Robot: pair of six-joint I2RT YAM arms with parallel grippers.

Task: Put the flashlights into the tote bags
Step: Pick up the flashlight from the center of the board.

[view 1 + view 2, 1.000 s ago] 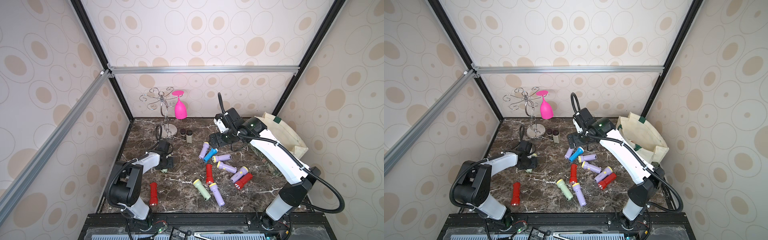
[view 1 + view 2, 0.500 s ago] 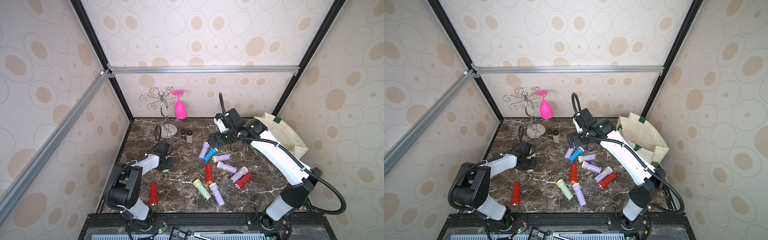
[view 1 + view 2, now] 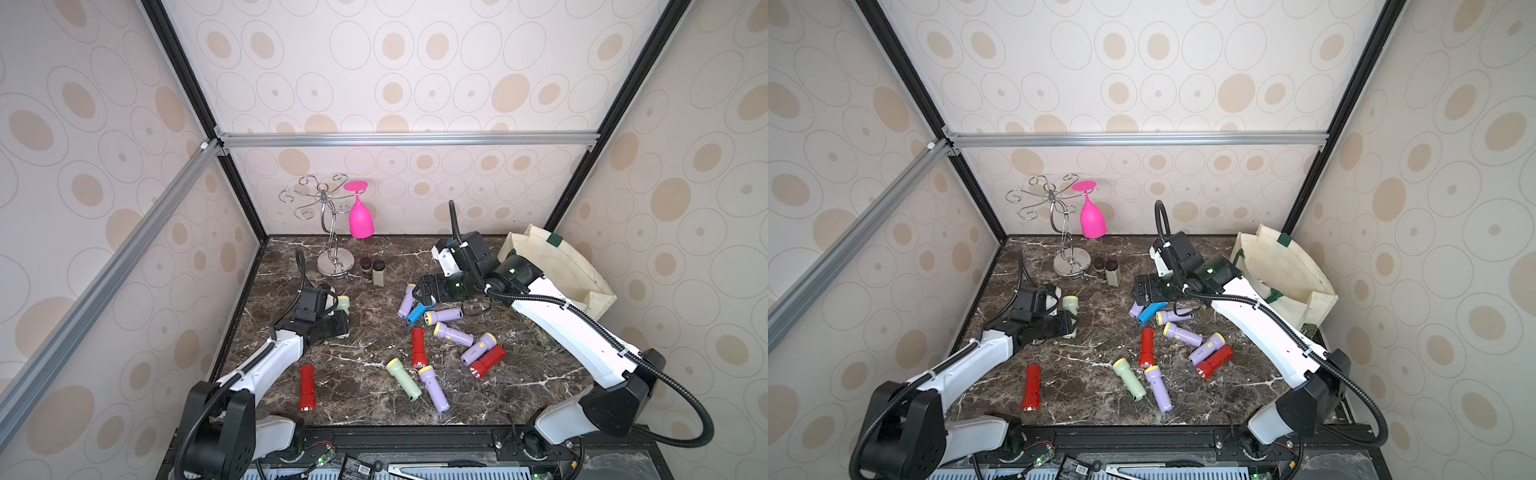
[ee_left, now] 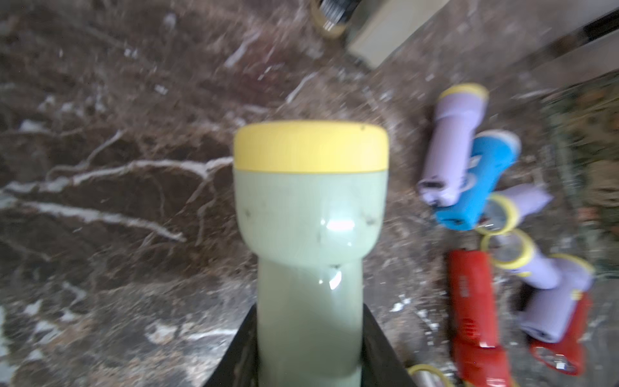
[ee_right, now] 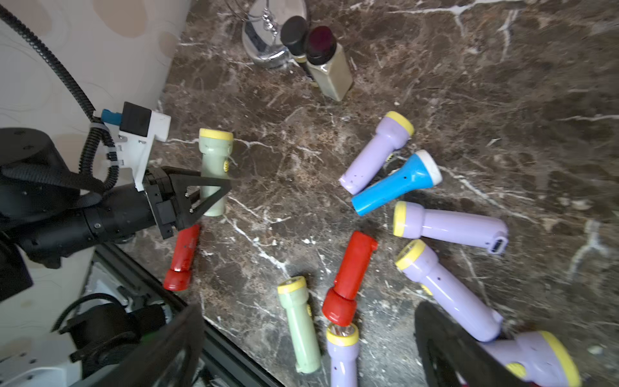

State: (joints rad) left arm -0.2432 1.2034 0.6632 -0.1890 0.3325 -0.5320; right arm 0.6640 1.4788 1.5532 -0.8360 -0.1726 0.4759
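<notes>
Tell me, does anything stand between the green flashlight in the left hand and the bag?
Yes. Between the green flashlight and the bag, the right arm stretches over the table, and the open right hand is above a group of flashlights lying there.

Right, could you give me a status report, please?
Left gripper shut on pale green flashlight. Right gripper open, near blue flashlight. Tote bag back right; right arm in between.

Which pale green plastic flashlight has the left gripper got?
The pale green yellow-ringed flashlight on the robot's left, clamped by its handle in the left gripper. The other pale green flashlight lies free near the front, beside a lilac flashlight.
</notes>
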